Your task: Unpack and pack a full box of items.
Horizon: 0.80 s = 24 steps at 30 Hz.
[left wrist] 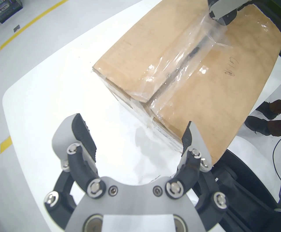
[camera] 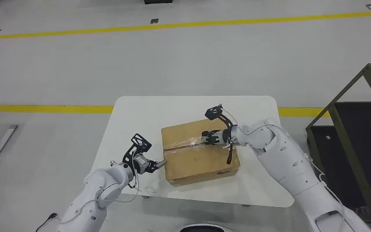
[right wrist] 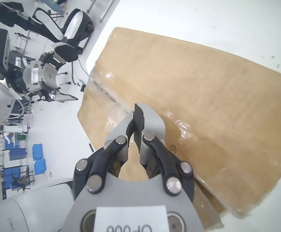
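Item one: cardboard box (camera: 200,156) (left wrist: 197,87) (right wrist: 197,98), brown, flaps down. It stands on the white table (camera: 133,122) (left wrist: 54,77) (right wrist: 197,17), set roughly at the tabletop's centre in the top view, with its long side running roughly from 9 to 3 o'clock. Item two: clear tape (camera: 185,145) (left wrist: 175,63) (right wrist: 105,87), glossy and wrinkled. It lies along the seam between the two top flaps and folds down over the box's 9 o'clock end face. A dark gap shows along the seam beneath the film. Item three: handwritten mark (left wrist: 228,68) in dark ink on one top flap, beside the tape. Item four: left gripper (camera: 155,165) (left wrist: 134,123) (right wrist: 68,75), claw released. Its two fingers are spread wide with nothing between them, low over the table just beside the box's 9 o'clock end, pads facing that end but apart from it. Item five: right gripper (camera: 210,138) (left wrist: 219,17) (right wrist: 137,109), claw clenched with its black pads pressed together. Its tips are down on the box top at the taped seam, toward 1 o'clock of the box's centre. The film puckers upward toward the tips in the left wrist view, but whether a fold of tape lies between the pads cannot be told. Surroundings: a yellow floor line (camera: 185,24) at 12 o'clock beyond the table and a dark green frame (camera: 342,127) at 3 o'clock.
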Tool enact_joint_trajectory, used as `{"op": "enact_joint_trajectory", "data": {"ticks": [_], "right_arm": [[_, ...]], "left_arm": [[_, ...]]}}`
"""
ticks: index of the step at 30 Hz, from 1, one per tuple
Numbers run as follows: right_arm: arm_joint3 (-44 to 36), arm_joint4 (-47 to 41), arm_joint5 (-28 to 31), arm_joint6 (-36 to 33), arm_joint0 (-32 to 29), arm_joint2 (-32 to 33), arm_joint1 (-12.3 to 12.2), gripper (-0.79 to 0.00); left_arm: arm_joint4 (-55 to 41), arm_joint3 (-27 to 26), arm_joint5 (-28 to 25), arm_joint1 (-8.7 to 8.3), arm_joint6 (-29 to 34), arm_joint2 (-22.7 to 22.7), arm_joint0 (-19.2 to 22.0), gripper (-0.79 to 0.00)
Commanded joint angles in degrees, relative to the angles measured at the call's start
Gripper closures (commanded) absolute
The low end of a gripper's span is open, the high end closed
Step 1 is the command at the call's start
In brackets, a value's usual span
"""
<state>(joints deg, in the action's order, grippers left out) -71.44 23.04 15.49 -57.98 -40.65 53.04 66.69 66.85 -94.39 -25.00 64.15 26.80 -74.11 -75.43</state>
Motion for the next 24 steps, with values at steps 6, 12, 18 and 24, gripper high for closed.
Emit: {"op": "enact_joint_trajectory", "data": {"ticks": [6, 12, 18, 24], "right_arm": [[-4.4, 7.8, -4.3, -3.5, -0.6, -0.5, -0.7, 0.0], [-3.0, 12.2, -7.5, -4.0, 0.3, -3.0, -0.1, 0.0], [-1.2, 12.5, -8.2, -3.5, 1.4, -4.8, 0.7, 0.0], [0.0, 12.2, -8.5, -3.3, 2.1, -5.3, 1.2, -0.16]], "left_arm": [[0.1, 0.3, -0.1, -0.06, 0.1, 0.2, 0.3, -0.785], [0.1, 0.5, -0.2, -0.16, 0.1, 0.0, 0.4, -0.785], [-0.1, 0.3, -0.3, -0.24, 0.1, -0.1, 0.3, -0.785], [-0.4, 0.1, -0.3, -0.34, 0.1, -0.4, 0.3, -0.785]]}}
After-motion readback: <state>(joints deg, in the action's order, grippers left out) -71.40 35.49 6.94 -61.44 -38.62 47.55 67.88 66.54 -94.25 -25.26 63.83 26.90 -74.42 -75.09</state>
